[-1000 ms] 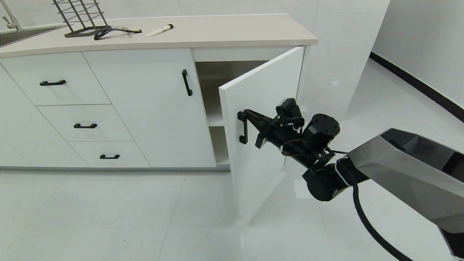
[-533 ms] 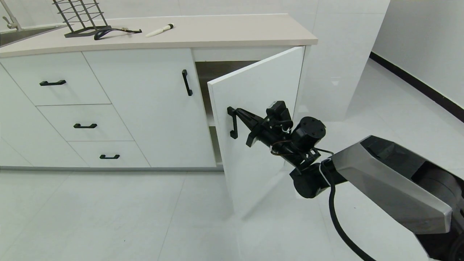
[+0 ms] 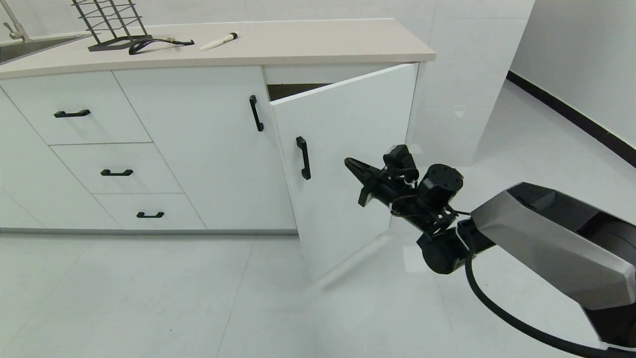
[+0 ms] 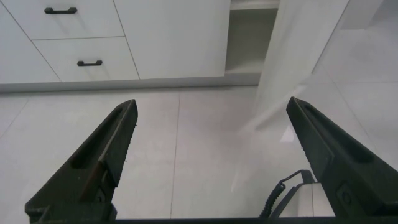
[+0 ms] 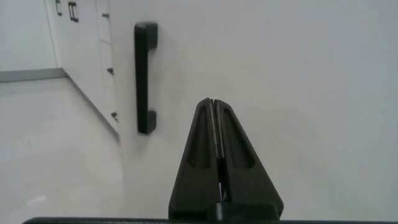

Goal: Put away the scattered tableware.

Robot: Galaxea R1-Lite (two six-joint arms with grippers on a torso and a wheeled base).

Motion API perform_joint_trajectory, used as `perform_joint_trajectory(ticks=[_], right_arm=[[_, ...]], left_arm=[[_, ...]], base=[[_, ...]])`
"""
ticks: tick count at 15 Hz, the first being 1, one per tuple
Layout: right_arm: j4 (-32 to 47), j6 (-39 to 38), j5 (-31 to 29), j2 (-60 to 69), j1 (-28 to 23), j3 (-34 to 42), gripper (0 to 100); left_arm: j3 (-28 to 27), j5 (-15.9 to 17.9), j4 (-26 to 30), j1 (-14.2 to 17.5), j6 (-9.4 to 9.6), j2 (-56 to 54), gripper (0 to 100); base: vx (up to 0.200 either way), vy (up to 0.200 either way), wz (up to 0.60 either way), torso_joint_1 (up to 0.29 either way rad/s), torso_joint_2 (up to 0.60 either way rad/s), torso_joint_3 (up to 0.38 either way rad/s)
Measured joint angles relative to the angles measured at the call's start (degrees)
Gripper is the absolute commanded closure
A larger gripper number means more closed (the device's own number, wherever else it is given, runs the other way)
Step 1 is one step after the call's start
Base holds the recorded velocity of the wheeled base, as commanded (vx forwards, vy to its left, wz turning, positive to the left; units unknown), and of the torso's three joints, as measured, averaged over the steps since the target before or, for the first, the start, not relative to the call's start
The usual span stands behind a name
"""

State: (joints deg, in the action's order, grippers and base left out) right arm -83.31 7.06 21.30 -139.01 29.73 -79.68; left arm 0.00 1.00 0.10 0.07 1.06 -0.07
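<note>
The right gripper (image 3: pixel 348 161), fingers pressed together, hovers just right of the handle (image 3: pixel 303 158); a push could glance off, leaving the cabinet door (image 3: pixel 348 114) ajar; the left gripper (image 4: pixel 211 109) is spread wide; the ladle (image 3: pixel 149 44) and knife (image 3: pixel 218 41) lie far-left on the countertop (image 3: pixel 308 44).

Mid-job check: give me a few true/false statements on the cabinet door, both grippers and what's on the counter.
1. The right gripper has its jaws shut. True.
2. The right gripper holds the door handle. False: it sits apart from the handle, in front of the door panel.
3. The cabinet door is fully closed. False: it stands ajar, with a dark gap along its top edge.
4. The left gripper is open above the floor. True.
5. The white utensil lies in the sink. False: it lies on the countertop.
</note>
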Motion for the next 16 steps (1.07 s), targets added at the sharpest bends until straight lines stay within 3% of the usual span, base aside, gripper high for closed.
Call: perform_joint_trajectory(ticks=[2,8,10,13,16], right_arm=[[-0.2,0.1,0.0,4.6,-0.2,7.8,100],[-0.3,1.7,0.2,30.2,-0.9,37.0,100],[-0.2,2.2,0.9,42.8,-4.1,48.3,100],[0.2,2.9,2.1,63.0,-12.5,62.8,100],[8.6,3.5,3.2,85.1,-21.2,72.4,100]], left_arm=[[0.0,0.0,0.0,0.0,0.0,0.0,0],[0.0,-0.1,0.0,0.0,0.0,0.0,0],[0.0,-0.1,0.0,0.0,0.02,0.0,0],[0.0,-0.1,0.0,0.0,0.05,0.0,0],[0.0,-0.1,0.0,0.0,0.16,0.0,0]], base=[[0.1,0.0,0.0,0.001,0.0,0.001],[0.2,0.2,0.0,0.001,0.0,0.003],[0.2,0.2,0.0,0.002,0.0,0.005],[0.0,0.2,0.0,0.001,0.0,0.004],[0.0,0.2,0.0,0.002,0.0,0.005]])
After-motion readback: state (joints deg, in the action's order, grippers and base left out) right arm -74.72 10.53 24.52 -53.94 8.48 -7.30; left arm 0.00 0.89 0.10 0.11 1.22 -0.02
